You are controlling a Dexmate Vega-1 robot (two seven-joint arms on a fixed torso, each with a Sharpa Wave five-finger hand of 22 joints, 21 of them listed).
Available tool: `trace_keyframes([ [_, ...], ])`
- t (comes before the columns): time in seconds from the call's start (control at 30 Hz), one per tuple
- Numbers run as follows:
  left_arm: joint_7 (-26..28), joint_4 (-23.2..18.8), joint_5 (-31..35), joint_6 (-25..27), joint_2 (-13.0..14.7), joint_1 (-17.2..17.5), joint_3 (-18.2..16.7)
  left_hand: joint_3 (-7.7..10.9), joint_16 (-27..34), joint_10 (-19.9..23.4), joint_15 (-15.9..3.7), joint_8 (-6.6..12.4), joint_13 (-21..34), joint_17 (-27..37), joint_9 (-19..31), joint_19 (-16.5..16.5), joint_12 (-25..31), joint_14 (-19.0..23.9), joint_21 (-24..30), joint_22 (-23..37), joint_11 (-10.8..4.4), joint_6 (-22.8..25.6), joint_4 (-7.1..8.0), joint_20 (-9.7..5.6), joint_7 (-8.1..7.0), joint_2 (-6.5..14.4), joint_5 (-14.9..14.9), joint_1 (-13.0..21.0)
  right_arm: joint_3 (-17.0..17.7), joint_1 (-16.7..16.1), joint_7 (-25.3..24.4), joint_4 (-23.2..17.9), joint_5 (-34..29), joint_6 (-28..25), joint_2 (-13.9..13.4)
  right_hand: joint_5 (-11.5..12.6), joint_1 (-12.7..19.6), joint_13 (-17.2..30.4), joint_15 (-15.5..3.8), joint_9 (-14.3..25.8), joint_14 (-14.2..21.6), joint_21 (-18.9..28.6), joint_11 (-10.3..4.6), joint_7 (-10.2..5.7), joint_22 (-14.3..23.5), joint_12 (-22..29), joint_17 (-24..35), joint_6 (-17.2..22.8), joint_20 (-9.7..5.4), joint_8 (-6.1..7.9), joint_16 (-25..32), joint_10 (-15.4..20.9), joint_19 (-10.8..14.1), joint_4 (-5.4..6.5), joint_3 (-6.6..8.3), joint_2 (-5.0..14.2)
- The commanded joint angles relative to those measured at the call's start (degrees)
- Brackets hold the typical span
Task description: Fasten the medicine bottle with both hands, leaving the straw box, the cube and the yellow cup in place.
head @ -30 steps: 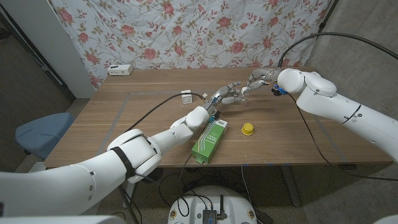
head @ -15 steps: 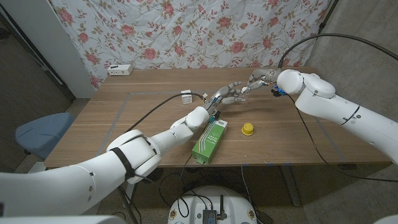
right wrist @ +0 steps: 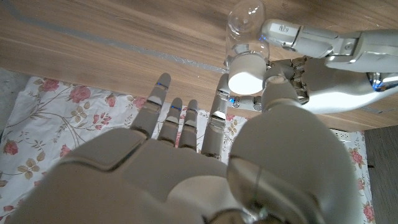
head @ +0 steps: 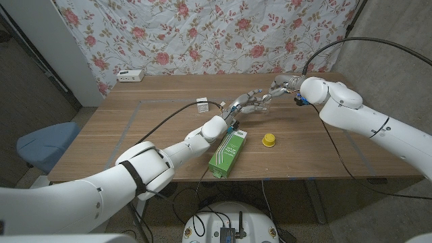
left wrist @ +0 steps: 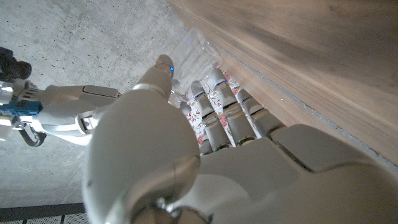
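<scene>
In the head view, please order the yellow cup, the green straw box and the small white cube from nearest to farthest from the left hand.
1. Green straw box: just in front of the left hand, toward the robot.
2. Yellow cup: slightly farther, to the robot's right; close to call with the box.
3. White cube: to the robot's left.

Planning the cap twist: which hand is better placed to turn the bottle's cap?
Right, I'd judge. The right hand has its fingers by the white cap, while the left hand seems to grip the clear bottle, steadying it.
</scene>
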Motion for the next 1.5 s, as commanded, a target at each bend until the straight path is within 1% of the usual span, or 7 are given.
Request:
trace_keyframes([
  [0.03, -0.1, 0.5, -0.1, -0.3, -0.2, -0.1, -0.1, 0.46, 0.0, 0.3, -6.49, 0.06, 0.3, 0.1, 0.2, 0.4, 0.4, 0.4, 0.2, 0.2, -0.16, 0.1, 0.11, -8.29, -0.44, 0.1, 0.1, -0.4, -1.3, 0.2, -0.3, -0.9, -2.6, -1.9, 0.1, -0.2, -0.7, 0.0, -0.24, 0.2, 1.0, 0.4, 0.06, 0.02, 0.1, 0.4, 0.1, 1.5, -0.24, 0.57, 0.6, 1.1, 1.0, 0.26, -0.3, 0.1],
  [0.4, -0.1, -0.8, 0.0, 0.2, 0.3, 0.4, -0.1, 0.67, 0.0, 0.3, -6.43, 0.09, 0.3, 0.1, 0.2, 0.4, 0.4, 0.5, 0.2, 0.2, -0.07, 0.2, 0.08, -8.21, -0.47, 0.1, 0.1, -0.4, -1.9, 0.0, -1.1, -0.9, -4.2, -2.9, 1.0, -0.2, -1.9, 0.0, -0.61, -0.1, 2.4, 0.4, 0.1, 0.27, 0.0, 0.7, 0.1, 4.7, -0.55, 1.2, 0.8, 3.0, 1.9, 0.42, -0.9, -0.14],
  [0.9, 0.2, -2.9, 0.3, 0.9, 1.0, 1.3, -0.4, 0.9, 0.0, 0.0, -6.35, 0.06, 0.3, 0.1, 0.2, 0.5, 0.4, 0.6, 0.1, 0.1, 0.0, 0.1, 0.07, -8.02, -0.52, 0.1, 0.2, -0.5, -6.0, 1.3, 0.6, -1.9, -11.9, -8.4, 2.4, -0.3, -4.7, -0.1, -0.6, -0.5, 5.0, 0.4, 0.33, 0.41, 0.1, 1.0, 0.1, 9.0, -0.47, 1.88, 1.2, 6.1, 3.3, 1.0, -2.23, -1.08],
  [0.97, 0.1, -3.1, 0.3, 1.0, 1.1, 1.4, -0.4, 0.94, 0.0, 0.0, -6.34, 0.06, 0.3, 0.1, 0.2, 0.5, 0.4, 0.6, 0.1, 0.1, -0.07, 0.2, 0.07, -7.98, -0.53, 0.1, 0.2, -0.5, -6.0, 1.1, 0.5, -2.1, -12.5, -8.9, 2.5, -0.2, -5.2, -0.1, -0.83, -0.6, 5.4, 0.3, 0.63, 0.48, 0.1, 1.1, 0.1, 10.1, -0.42, 2.08, 1.2, 6.7, 3.5, 1.09, -2.43, -1.18],
  [1.07, 0.2, -3.4, 0.3, 1.2, 1.1, 1.5, -0.4, 0.96, 0.0, 0.0, -6.27, 0.14, 0.3, 0.1, 0.2, 0.5, 0.4, 0.6, 0.1, 0.1, -0.2, 0.4, 0.07, -8.01, -0.64, 0.1, 0.1, -0.6, -6.0, 0.7, 0.3, -2.4, -13.4, -9.5, 2.6, -0.2, -5.6, -0.1, -0.69, -0.7, 5.8, 0.4, 0.36, 0.72, 0.1, 1.1, 0.1, 11.2, -0.46, 2.29, 1.3, 7.2, 4.0, 1.12, -2.58, -1.23],
  [1.27, 0.1, -3.5, 0.3, 1.2, 1.1, 1.6, -0.5, 1.05, 0.0, -0.1, -6.27, 0.16, 0.3, 0.1, 0.2, 0.5, 0.4, 0.6, 0.1, 0.1, -0.02, 0.5, 0.06, -7.92, -0.7, 0.1, 0.2, -0.6, -6.0, 0.0, -0.4, -2.7, -15.1, -10.7, 3.0, 0.0, -6.4, -0.2, -0.96, -0.9, 7.2, 0.4, 0.41, 0.38, 0.1, 1.5, 0.1, 14.4, -0.73, 2.93, 1.4, 9.5, 4.7, 1.17, -2.87, -1.17],
  [1.5, 0.1, -3.3, 0.4, 1.1, 1.0, 1.5, -0.5, 1.13, 0.0, -0.1, -6.23, 0.17, 0.3, 0.1, 0.2, 0.6, 0.4, 0.7, 0.1, 0.1, -0.05, 0.6, 0.07, -7.93, -0.81, 0.1, 0.2, -0.6, -5.5, -0.7, -0.9, -2.9, -15.3, -11.4, 3.6, 0.1, -7.2, -0.2, -0.81, -1.0, 7.9, 0.4, 0.49, 0.52, 0.1, 1.5, 0.2, 15.6, -0.84, 3.04, 1.5, 10.4, 5.1, 1.38, -3.11, -1.14],
])
